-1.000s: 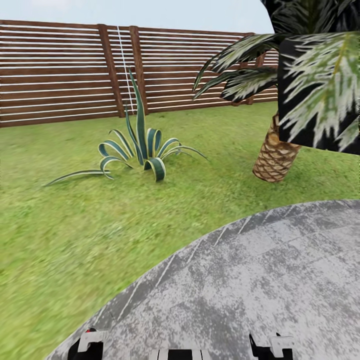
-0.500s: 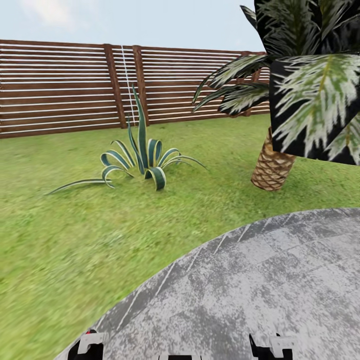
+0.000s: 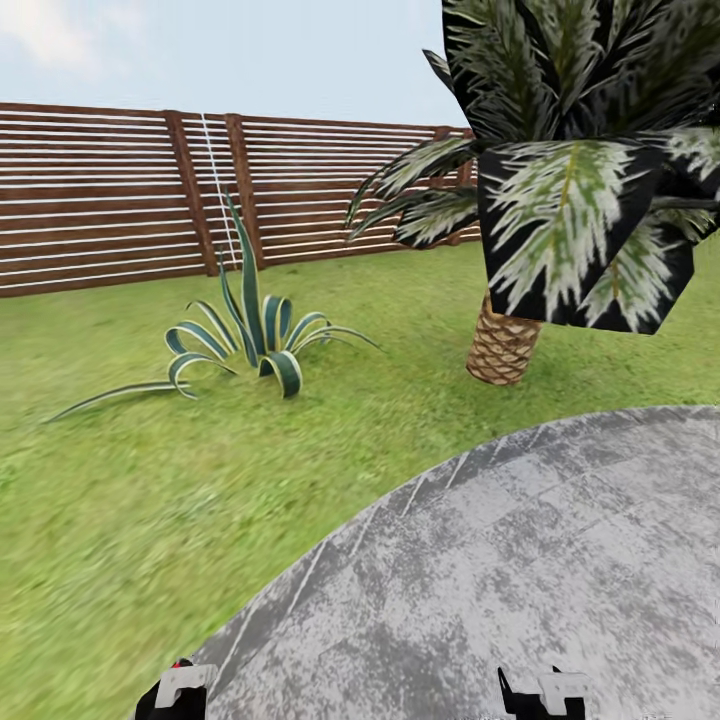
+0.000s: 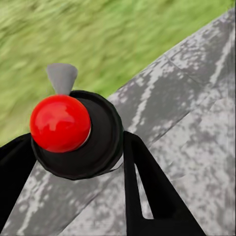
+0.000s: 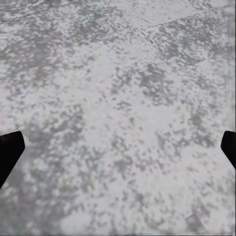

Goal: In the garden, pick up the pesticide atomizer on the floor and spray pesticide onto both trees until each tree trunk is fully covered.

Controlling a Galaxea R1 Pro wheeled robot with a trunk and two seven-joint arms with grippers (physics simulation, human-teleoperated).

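From the head camera, the garden's lawn (image 3: 150, 480) runs to a brown slatted fence (image 3: 100, 200), with a striped spiky plant (image 3: 250, 335) at centre and a short palm (image 3: 503, 345) with a woven trunk to the right. A grey mottled paving slab (image 3: 520, 580) curves across the foreground. Both arms hang low at the bottom edge, the left pincer (image 3: 172, 692) and right pincer (image 3: 545, 692) barely peeking in. Neither thick pale trunk is in sight here, so the robot appears to be on its way.

At the left wrist, the left pincer (image 4: 73, 162) is clamped on the pesticide atomizer (image 4: 78, 135), a black sprayer with a red knob and grey nozzle, held over the slab's edge beside the grass. The dark fingers (image 4: 147, 191) flank its body. The risk, as a judgement: the stubby sprayer could twist or slip in the grip during travel, leaving the nozzle aimed off the trunks.

At the right wrist, the right pincer (image 5: 118, 147) is spread wide and empty above the paving, its fingertips (image 5: 9, 150) just visible at the edges.
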